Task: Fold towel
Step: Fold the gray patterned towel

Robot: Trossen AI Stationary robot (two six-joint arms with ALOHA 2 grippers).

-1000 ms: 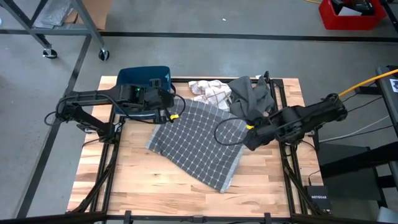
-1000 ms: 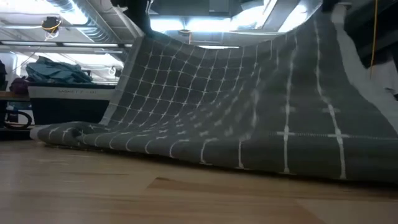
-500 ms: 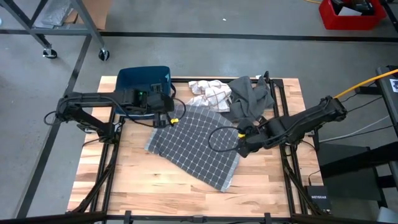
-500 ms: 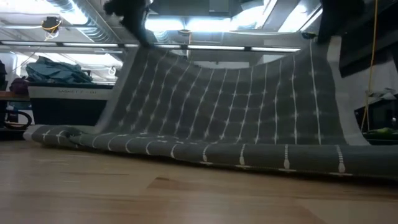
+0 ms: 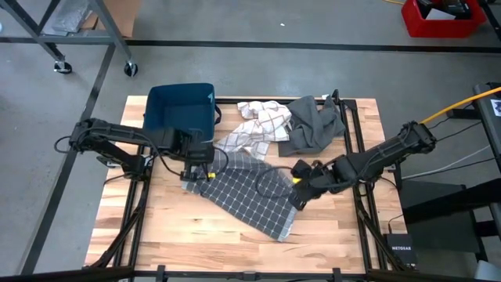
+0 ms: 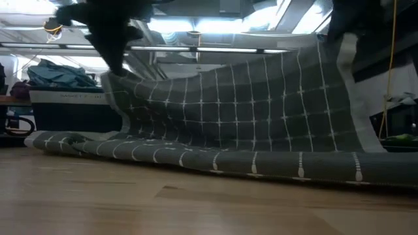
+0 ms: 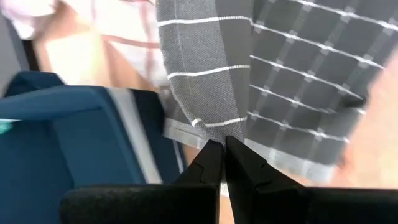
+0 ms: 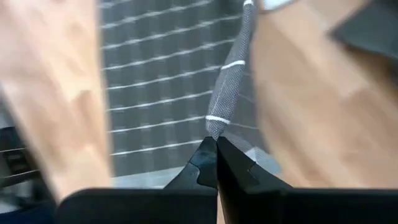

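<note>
Grey checked towel [image 5: 246, 200] lies at centre of the wooden surface [image 5: 156, 227], its far edge lifted. Left tool [image 5: 197, 174] is clamped on the towel corner at 9 o'clock; right tool [image 5: 297, 197] is clamped on the corner at 3 o'clock. Blue bin [image 5: 180, 110] sits at 11 o'clock.

Both grippers have carried the far edge of the grey checked towel [image 5: 246, 196] toward the table's near side. The left gripper [image 5: 196, 174] and right gripper [image 5: 297, 192] now sit lower over the table, uncovering the white checked cloth [image 5: 254, 129].
</note>
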